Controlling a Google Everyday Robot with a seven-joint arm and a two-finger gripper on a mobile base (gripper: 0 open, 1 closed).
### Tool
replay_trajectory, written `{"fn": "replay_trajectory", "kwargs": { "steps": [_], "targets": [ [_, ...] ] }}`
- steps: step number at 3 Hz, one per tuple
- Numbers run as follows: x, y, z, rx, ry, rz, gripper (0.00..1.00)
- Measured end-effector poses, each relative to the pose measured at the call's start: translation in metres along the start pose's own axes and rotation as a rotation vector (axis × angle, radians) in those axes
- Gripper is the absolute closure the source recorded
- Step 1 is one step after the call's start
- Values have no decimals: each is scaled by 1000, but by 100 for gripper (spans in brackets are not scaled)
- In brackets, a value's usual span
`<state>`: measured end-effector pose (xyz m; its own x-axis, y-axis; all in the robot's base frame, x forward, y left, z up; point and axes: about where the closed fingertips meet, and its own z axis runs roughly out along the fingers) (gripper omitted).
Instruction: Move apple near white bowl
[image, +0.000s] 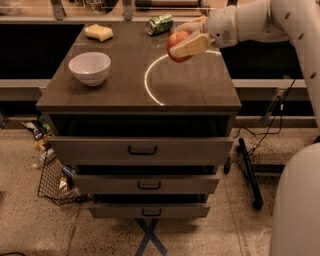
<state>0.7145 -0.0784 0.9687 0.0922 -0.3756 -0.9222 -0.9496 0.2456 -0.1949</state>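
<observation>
So the biggest thing here is the dark brown desk (190, 85) with three drawers down its front, all pulled out a bit, the lower ones less than the top one. The robot's white arm (260, 20) reaches in from the upper right, and part of its white body (300, 205) fills the bottom right corner. On the floor left of the desk there's a wire basket (52, 182) with some stuff in it, can't tell what exactly, and a blue tape X (150, 237) sits on the floor under the bottom drawer. A thin bright arc of light (148, 80) curves across the middle of the desk top. The white bowl (90, 67) sits upright on the left side of the desk, nothing in it that I can see. The gripper (179, 41) is over the back right part of the desk, and its jaws are clamped on the apple (175, 39), one in front of and one behind it. The apple looks lifted off the surface, right by the upper end of the arc and well apart from the bowl. At the back there's a yellow sponge (99, 32) behind the bowl, and a crushed green can (160, 23) lying on its side just behind the apple
</observation>
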Motion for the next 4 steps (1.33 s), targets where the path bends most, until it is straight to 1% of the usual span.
{"fn": "replay_trajectory", "kwargs": {
  "steps": [1,2,3,4],
  "targets": [
    [-11,5,47,-48,54,33,100],
    [-11,3,77,-55,71,63,100],
    [0,3,118,-81,72,100,100],
    [2,8,140,-106,38,114,100]
  ]
}}
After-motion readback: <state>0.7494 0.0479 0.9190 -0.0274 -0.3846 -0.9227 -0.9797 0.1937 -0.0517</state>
